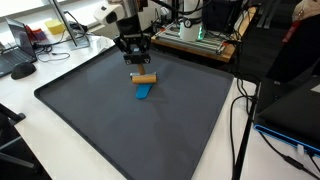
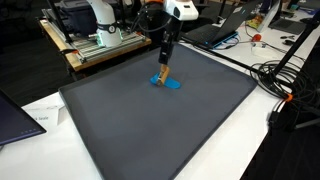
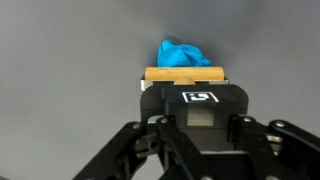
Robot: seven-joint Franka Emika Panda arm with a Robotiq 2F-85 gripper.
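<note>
Gripping the wooden roller (image 3: 185, 74): jaws clenched on its handle, cylinder crosswise below them, ends sticking out both sides. It sits low over the dark mat (image 1: 100, 120) on the bench (image 1: 25, 95). Flattened blue dough (image 3: 183, 52) lies just beyond it.

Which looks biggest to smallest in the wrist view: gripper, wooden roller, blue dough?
1. The gripper, though it is nearest the camera, so unsure.
2. The wooden roller and the blue dough: wider versus taller, too alike to rank.
</note>
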